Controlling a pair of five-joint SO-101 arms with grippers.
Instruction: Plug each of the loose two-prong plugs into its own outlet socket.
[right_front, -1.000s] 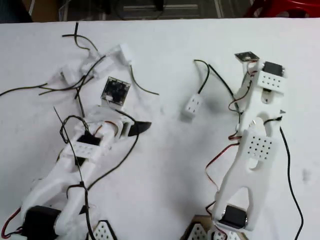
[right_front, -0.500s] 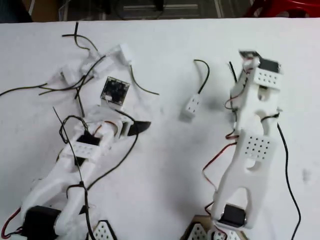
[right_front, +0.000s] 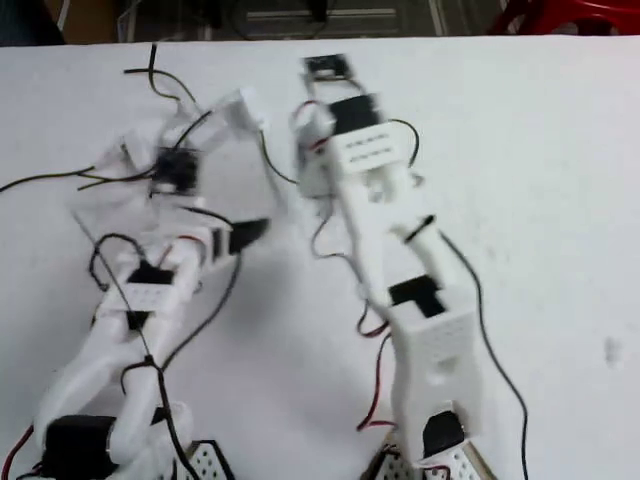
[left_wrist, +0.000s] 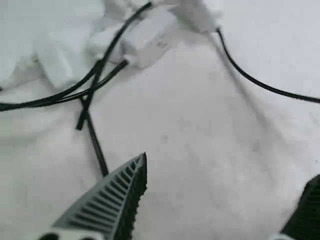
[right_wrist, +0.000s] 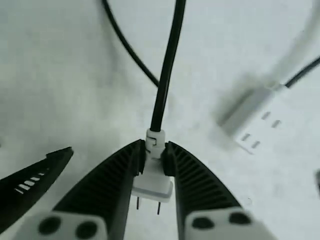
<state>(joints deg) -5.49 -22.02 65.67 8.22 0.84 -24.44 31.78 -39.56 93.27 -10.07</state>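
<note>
Between the closed fingers of my right gripper (right_wrist: 154, 150) sat a white two-prong plug (right_wrist: 151, 184), prongs toward my wrist, its black cord (right_wrist: 167, 65) running off across the table (right_wrist: 60, 100). Near it lay a white outlet socket (right_wrist: 252, 125). My left gripper (left_wrist: 220, 195) hung open near a tangle of cords and sockets (left_wrist: 150, 35).

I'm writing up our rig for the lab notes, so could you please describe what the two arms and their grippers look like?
Both arms, left arm and right arm, are white plastic with hole-grid panels, black motors at the joints, and thin red and black wires along them. The left gripper and right gripper have black, ribbed, tapering fingers.
</note>
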